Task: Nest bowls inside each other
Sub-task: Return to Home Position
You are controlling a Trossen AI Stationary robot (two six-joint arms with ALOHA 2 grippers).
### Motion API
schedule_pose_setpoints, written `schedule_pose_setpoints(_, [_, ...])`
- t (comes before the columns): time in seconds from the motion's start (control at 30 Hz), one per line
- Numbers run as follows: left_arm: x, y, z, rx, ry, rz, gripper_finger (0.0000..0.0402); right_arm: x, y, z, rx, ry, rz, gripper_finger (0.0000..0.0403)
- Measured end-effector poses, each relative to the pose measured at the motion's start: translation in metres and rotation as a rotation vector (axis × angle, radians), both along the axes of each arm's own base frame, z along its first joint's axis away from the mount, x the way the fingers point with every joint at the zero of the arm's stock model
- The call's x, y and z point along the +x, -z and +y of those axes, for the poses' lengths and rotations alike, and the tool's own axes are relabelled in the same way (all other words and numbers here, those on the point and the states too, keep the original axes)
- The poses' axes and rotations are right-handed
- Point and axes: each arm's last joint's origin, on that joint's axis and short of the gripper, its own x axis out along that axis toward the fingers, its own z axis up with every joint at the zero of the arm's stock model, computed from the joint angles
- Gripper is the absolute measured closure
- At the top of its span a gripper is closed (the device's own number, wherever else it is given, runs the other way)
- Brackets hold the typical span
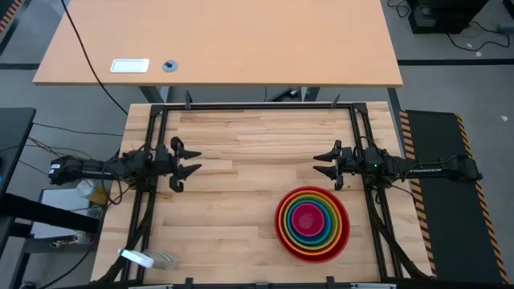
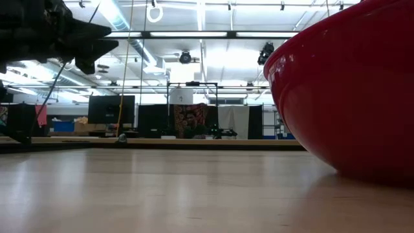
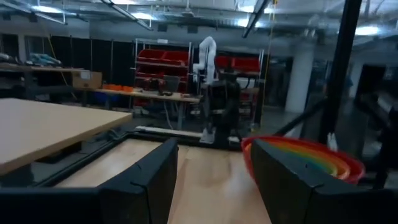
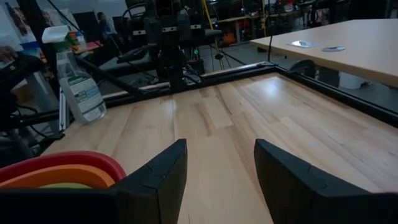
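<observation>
The bowls sit nested in one stack near the table's front right: red outermost, then orange, lime green, blue, and magenta-pink in the middle. The red bowl's base rests on the wood. My left gripper hovers open at the table's left edge, fingers pointing right, with the stack's rim ahead of it. My right gripper hovers open at the right edge, fingers pointing left, with the red and orange rims beside it. Neither gripper holds anything.
A spray bottle stands at the table's near left corner. A black frame rail borders the wooden table. Beyond it stands a second desk with a small white card and a round grey object. Bare wood lies between the grippers.
</observation>
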Motion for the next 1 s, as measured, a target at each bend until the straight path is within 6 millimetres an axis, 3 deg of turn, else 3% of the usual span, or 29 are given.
schedule_pose_setpoints(1.0, [-0.0018,0.0016,0.0003,0.031,-0.007,0.017,0.0196,0.0000,0.0000,0.0000,0.000,0.000,0.000,0.0209])
